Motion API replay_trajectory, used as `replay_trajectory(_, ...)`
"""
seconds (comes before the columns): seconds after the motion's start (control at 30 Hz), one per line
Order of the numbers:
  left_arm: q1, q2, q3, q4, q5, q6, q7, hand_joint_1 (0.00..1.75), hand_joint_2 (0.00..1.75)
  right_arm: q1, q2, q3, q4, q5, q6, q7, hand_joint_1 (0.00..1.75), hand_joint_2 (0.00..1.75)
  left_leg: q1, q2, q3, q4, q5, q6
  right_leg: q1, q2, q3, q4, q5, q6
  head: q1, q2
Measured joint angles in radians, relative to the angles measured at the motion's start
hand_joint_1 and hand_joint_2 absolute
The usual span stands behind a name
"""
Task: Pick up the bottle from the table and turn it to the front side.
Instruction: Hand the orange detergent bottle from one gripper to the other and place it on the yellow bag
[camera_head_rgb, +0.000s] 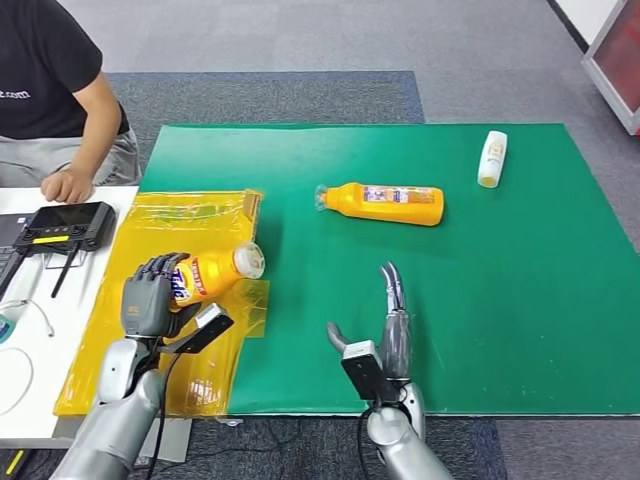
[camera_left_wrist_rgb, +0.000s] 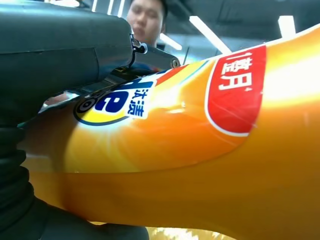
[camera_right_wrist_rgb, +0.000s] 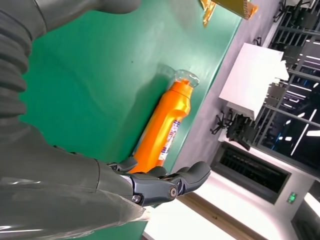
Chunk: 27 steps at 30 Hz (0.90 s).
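Observation:
My left hand grips an orange bottle and holds it above the yellow sheet, lying sideways with its cap toward the green mat. Up close, that held bottle shows a red label and a blue and yellow logo, with my left hand wrapped over it. A second orange bottle lies on its side mid-mat, cap to the left. My right hand hovers open over the mat's near edge, well short of that bottle. From the right wrist, the lying bottle appears beyond my outstretched fingers.
A small white bottle lies at the mat's far right. A person sits at the far left with a hand on the white table. A black controller and cables lie on that table beside the yellow sheet.

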Motion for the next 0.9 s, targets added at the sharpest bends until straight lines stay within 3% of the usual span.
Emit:
replay_trajectory(0.4, -0.071, 0.015, -0.080, 0.179, 0.076, 0.005, -0.056, 1.75, 1.75, 0.000, 0.001, 0.025, 0.020, -0.016, -0.001, 0.000, 0.00, 1.75, 0.000, 0.000, 0.000, 0.000, 0.000, 0.000, 0.000, 0.000, 0.000, 0.000, 0.000, 0.000, 0.000, 0.000)
replay_trajectory(0.67, -0.085, 0.035, -0.189, 0.223, 0.043, 0.009, -0.005, 1.75, 1.75, 0.000, 0.001, 0.043, 0.024, -0.035, -0.008, 0.000, 0.00, 1.75, 0.000, 0.000, 0.000, 0.000, 0.000, 0.000, 0.000, 0.000, 0.000, 0.000, 0.000, 0.000, 0.000, 0.000)
replay_trajectory(0.9, -0.096, 0.051, -0.233, 0.248, 0.045, 0.015, 0.008, 1.75, 1.75, 0.001, 0.001, 0.048, 0.026, -0.050, -0.012, 0.000, 0.00, 1.75, 0.000, 0.000, 0.000, 0.000, 0.000, -0.001, 0.000, 0.000, 0.000, 0.000, 0.000, -0.001, 0.000, 0.000)
